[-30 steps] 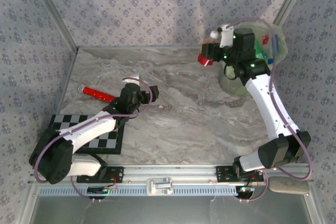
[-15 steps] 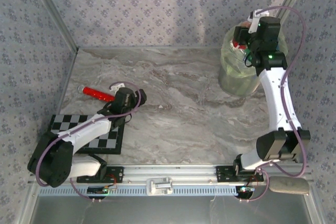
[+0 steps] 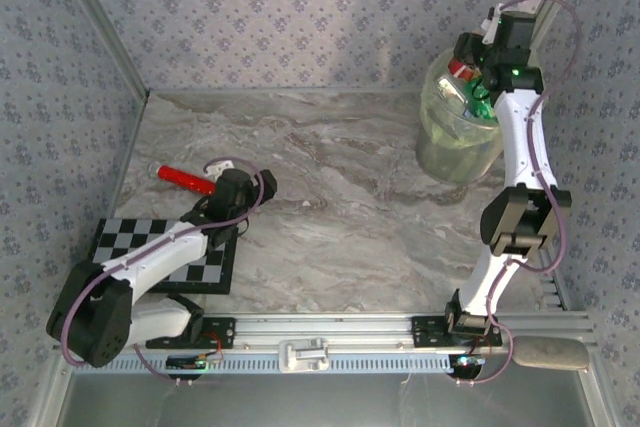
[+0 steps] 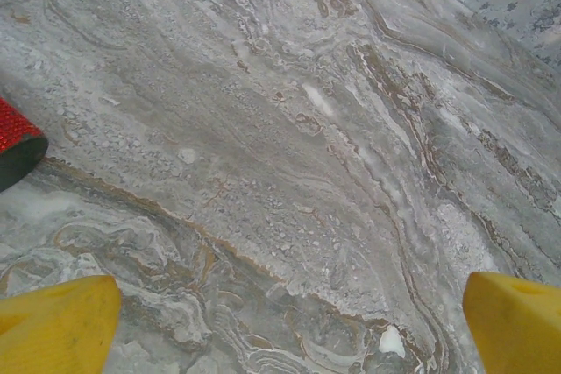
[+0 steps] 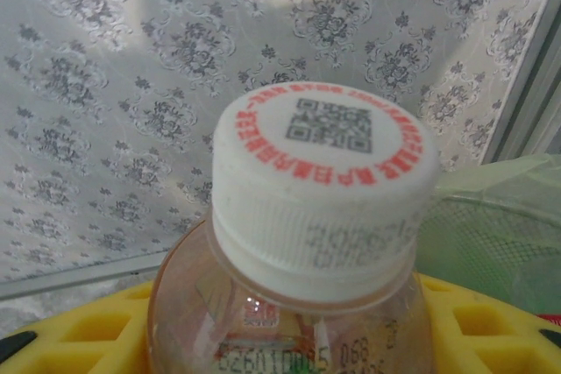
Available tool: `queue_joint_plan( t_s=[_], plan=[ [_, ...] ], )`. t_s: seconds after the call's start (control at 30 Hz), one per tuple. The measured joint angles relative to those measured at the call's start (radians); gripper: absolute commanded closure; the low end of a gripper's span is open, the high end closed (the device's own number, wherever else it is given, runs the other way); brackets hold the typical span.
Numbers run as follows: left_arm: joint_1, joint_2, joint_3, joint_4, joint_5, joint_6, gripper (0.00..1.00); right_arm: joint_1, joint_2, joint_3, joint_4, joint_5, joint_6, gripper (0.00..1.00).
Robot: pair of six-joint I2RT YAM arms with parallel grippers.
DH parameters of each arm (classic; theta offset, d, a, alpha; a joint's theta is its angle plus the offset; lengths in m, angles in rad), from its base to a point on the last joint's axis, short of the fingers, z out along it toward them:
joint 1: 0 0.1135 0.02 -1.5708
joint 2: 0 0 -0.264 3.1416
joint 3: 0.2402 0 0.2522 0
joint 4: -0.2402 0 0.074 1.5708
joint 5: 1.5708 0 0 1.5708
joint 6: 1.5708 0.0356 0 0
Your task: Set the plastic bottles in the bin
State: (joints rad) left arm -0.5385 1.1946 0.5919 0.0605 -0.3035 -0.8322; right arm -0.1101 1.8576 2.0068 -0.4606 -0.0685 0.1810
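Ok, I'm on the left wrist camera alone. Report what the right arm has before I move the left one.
Observer: The right gripper is shut on a white-capped clear bottle.
Operator: Give me its position.
Observer: It hangs over the open top of the bin, at the far right of the table.
Operator: Now that red thing at my left edge. Say what it is.
Observer: A red bottle lying flat on the marble, just beyond the checkerboard and to the left of the left gripper.
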Motion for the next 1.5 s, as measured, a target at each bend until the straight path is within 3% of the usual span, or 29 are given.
queue_joint_plan(
  t_s=[0.2,0.23,0.27,0.57,0.87,1.03,1.2,1.33,1.5],
  plan=[
    [0.000,-0.016,-0.008,-0.013,-0.004,-0.001,0.00,-0.052,0.028,0.019,-0.007,-0.084,0.111,0.30],
    [0.000,-0.016,-0.008,-0.013,-0.004,-0.002,0.00,-0.058,0.028,0.019,-0.008,-0.092,0.126,0.23],
    [0.000,-0.016,-0.008,-0.013,-0.004,-0.004,0.00,-0.064,0.028,0.019,-0.011,-0.097,0.137,0.01],
    [0.000,-0.016,-0.008,-0.013,-0.005,-0.004,0.00,-0.101,-0.006,-0.027,-0.019,-0.092,0.169,0.00],
    [0.020,-0.027,-0.008,-0.040,-0.038,0.021,0.00,-0.075,-0.251,-0.311,0.075,-0.005,0.141,0.00],
    [0.095,-0.052,0.014,-0.086,-0.074,0.083,0.00,0.021,-0.438,-0.506,0.134,0.026,0.079,0.00],
    [0.192,-0.057,0.053,-0.102,-0.121,0.170,0.00,0.185,-0.640,-0.814,0.220,0.045,0.019,0.00],
    [0.259,-0.045,0.062,-0.090,-0.154,0.259,0.00,0.269,-0.724,-0.982,0.351,0.098,-0.051,0.00],
    [0.295,0.032,0.075,-0.056,-0.211,0.382,0.00,0.296,-0.726,-1.199,0.465,0.140,-0.066,0.00]
  ],
)
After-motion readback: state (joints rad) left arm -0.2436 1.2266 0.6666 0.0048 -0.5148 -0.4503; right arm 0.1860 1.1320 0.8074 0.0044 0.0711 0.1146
